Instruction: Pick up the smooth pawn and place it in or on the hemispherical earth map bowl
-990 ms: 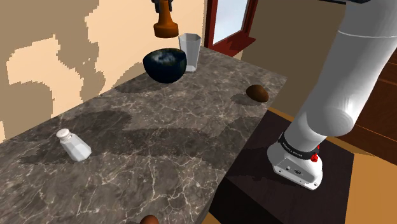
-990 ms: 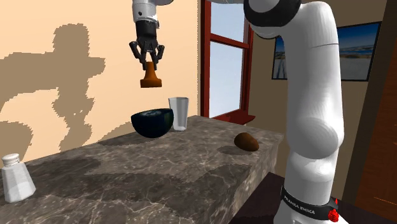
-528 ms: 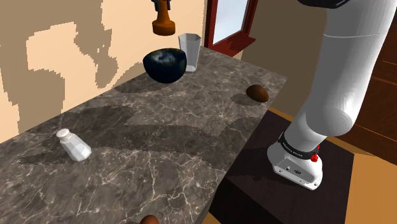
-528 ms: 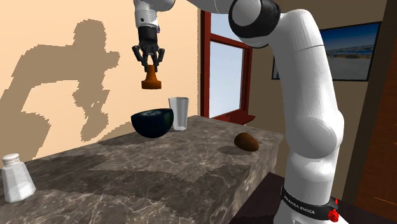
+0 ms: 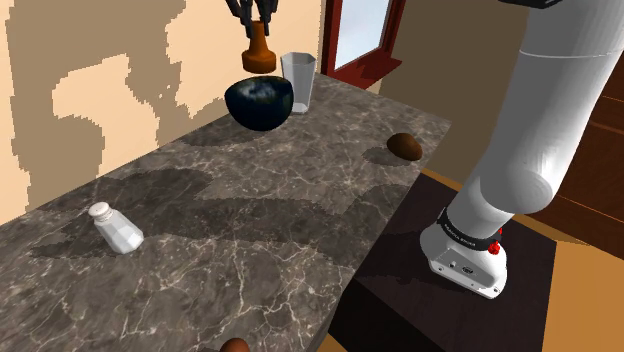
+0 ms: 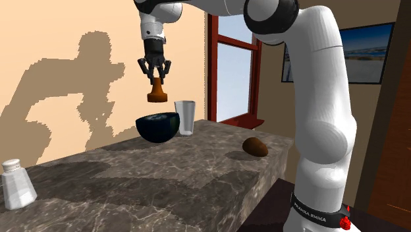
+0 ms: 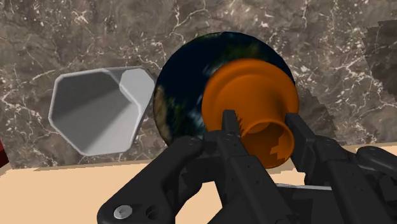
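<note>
An orange-brown pawn (image 5: 259, 52) hangs in the air, base down, with my black gripper (image 5: 256, 18) shut on its top. It hovers just above the dark earth-map bowl (image 5: 259, 101), which stands on the marble counter near the far wall. In the second exterior view the pawn (image 6: 157, 94) is a short way over the bowl (image 6: 158, 126), held by the gripper (image 6: 155, 70). Looking along the gripper (image 7: 262, 130), the pawn's round base (image 7: 250, 102) covers part of the bowl's inside (image 7: 184, 83).
A grey faceted glass (image 5: 299, 79) stands right beside the bowl. A brown oval object (image 5: 404, 146) lies near the counter's edge by the stand. A white shaker (image 5: 115, 227) stands at the shoulder view's left. Another brown thing (image 5: 234, 346) peeks in at the counter's near edge.
The gripper has come down with the pawn, bringing it closer to the bowl. Nothing on the counter has moved.
</note>
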`<state>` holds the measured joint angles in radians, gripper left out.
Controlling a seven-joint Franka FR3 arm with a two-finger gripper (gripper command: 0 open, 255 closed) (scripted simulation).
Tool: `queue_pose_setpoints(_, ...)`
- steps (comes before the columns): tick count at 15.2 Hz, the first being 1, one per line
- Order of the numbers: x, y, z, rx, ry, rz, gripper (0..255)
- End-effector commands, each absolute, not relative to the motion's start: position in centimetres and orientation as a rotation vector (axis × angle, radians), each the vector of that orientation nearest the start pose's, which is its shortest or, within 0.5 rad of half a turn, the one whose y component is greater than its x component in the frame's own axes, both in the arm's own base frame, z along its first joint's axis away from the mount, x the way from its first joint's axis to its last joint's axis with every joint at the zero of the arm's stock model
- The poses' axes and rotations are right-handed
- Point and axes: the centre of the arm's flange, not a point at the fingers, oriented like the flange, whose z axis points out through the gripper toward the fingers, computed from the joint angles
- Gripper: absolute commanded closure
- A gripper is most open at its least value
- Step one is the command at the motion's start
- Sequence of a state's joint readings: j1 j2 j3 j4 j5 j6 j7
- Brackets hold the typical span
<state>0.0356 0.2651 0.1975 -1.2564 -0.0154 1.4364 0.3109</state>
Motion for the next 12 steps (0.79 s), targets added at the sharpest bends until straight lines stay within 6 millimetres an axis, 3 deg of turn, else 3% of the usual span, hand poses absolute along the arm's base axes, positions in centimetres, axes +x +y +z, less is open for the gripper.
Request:
queue_pose_setpoints(1, 60.7, 12.3, 59.5, -3.122, 0.131, 0.135, 255)
queue_pose_setpoints(8, 60.7, 12.3, 56.0, -3.122, 0.131, 0.135, 255)
queue_pose_setpoints(12, 60.7, 12.3, 56.0, -3.122, 0.131, 0.135, 255)
